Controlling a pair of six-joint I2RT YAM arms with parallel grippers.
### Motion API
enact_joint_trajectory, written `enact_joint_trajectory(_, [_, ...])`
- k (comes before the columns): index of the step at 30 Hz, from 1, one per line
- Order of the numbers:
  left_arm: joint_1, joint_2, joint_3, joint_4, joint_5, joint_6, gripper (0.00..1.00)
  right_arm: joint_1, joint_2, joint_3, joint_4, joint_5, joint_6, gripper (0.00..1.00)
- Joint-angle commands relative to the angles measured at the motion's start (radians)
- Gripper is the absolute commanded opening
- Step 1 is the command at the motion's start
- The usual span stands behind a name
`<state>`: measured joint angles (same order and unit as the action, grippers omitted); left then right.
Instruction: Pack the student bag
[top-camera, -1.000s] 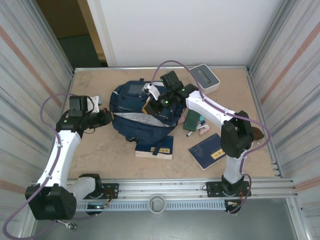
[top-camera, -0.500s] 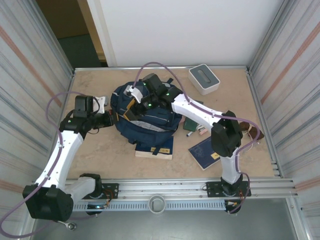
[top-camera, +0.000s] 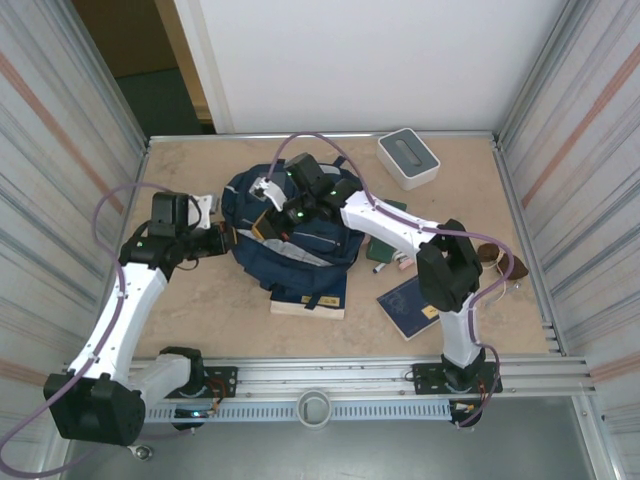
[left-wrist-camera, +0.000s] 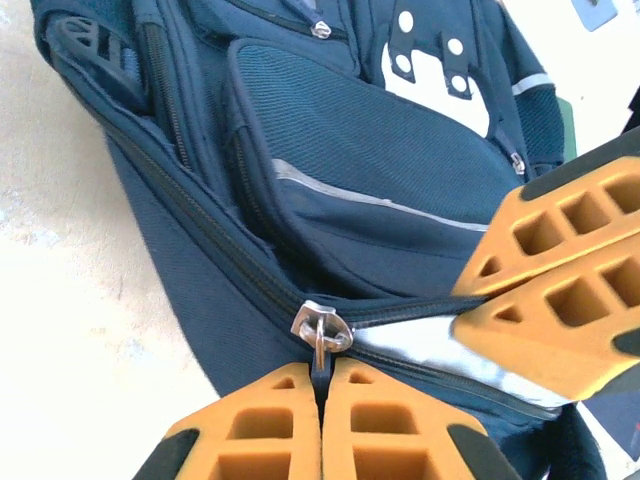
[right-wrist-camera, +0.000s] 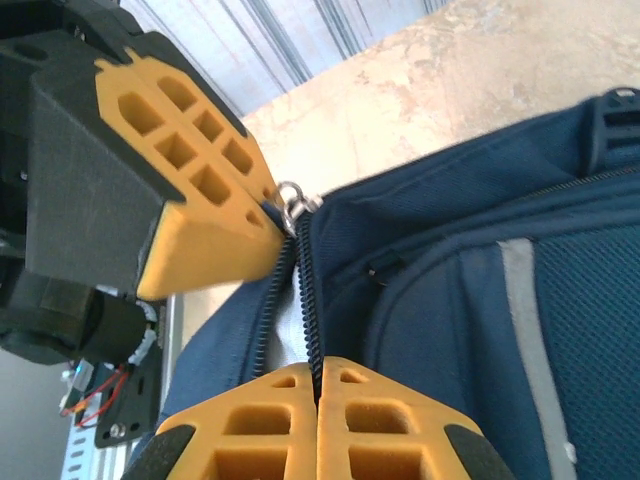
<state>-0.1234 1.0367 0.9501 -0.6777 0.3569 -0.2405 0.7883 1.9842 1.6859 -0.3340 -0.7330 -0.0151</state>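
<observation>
Navy fabric: the student bag (top-camera: 300, 250) lies at the middle-left of the bench (top-camera: 200, 300), front pocket and white patches facing up. Both arms meet at its left end.
Left jaws: closed tight on the metal zip pull (left-wrist-camera: 318, 335). The orange fingers (left-wrist-camera: 250, 430) pinch the tab just below the slider, probably so the slider can be drawn along its track.
Right jaws: closed flat on the zip track (right-wrist-camera: 310, 300), near the slider, with the teeth running straight in between the fingers (right-wrist-camera: 250, 430). This looks like a brace that keeps the edge taut while the other side pulls.
Opening: the two rows of teeth part between the grips, and pale grey lining (left-wrist-camera: 430, 345) shows in the gap. The mouth is a slit, not yet wide enough to load.
Waiting items: a thick book (top-camera: 310, 297) touches the bag's near edge, and a flat navy booklet (top-camera: 412, 305) lies to its right. Small pens and oddments (top-camera: 390, 262) sit beside the bag, and a white box (top-camera: 408, 157) stands at the back edge, just right of the bag.
Stage: everything to be packed lies outside, so the packing seems barely begun.
Risk: the thin tab may slip from the pinch, or the soft bag may slide instead of unzipping.
</observation>
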Motion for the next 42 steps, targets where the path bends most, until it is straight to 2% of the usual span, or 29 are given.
enact_joint_trajectory(1, [0.067, -0.019, 0.048, -0.036, -0.101, 0.024, 0.00, -0.061, -0.100, -0.057, -0.017, -0.029, -0.009, 0.00])
enact_joint_trajectory(5, [0.154, -0.024, 0.062, -0.060, -0.101, 0.027, 0.00, -0.092, -0.151, -0.092, -0.049, -0.063, -0.051, 0.00])
enact_joint_trajectory(14, [0.278, 0.011, 0.083, -0.052, -0.107, 0.027, 0.00, -0.156, -0.256, -0.152, -0.108, -0.112, -0.126, 0.00])
enact_joint_trajectory(18, [0.289, 0.052, 0.107, -0.050, -0.086, 0.030, 0.00, -0.174, -0.281, -0.180, -0.082, -0.106, -0.104, 0.00])
enact_joint_trajectory(23, [0.263, 0.047, 0.082, -0.021, 0.028, 0.004, 0.00, -0.162, -0.249, -0.180, 0.017, -0.037, 0.002, 0.00])
enact_joint_trajectory(24, [0.247, 0.039, 0.066, -0.011, 0.043, -0.008, 0.03, -0.163, -0.241, -0.175, 0.026, -0.032, 0.014, 0.00])
enact_joint_trajectory(26, [0.192, 0.019, 0.007, 0.032, 0.093, -0.032, 0.19, -0.161, -0.221, -0.154, 0.029, -0.028, 0.028, 0.00])
enact_joint_trajectory(28, [0.130, 0.004, -0.051, 0.078, 0.092, -0.068, 0.29, -0.163, -0.206, -0.128, 0.014, -0.025, 0.025, 0.00])
enact_joint_trajectory(32, [0.056, -0.019, -0.184, 0.254, 0.099, -0.154, 0.42, -0.170, -0.182, -0.090, -0.017, -0.046, 0.014, 0.00])
enact_joint_trajectory(35, [0.055, -0.020, -0.271, 0.432, 0.117, -0.201, 0.51, -0.174, -0.171, -0.075, -0.041, -0.062, 0.000, 0.00])
enact_joint_trajectory(42, [0.072, 0.036, -0.407, 0.791, 0.198, -0.178, 0.57, -0.189, -0.149, -0.031, -0.094, -0.092, -0.021, 0.00])
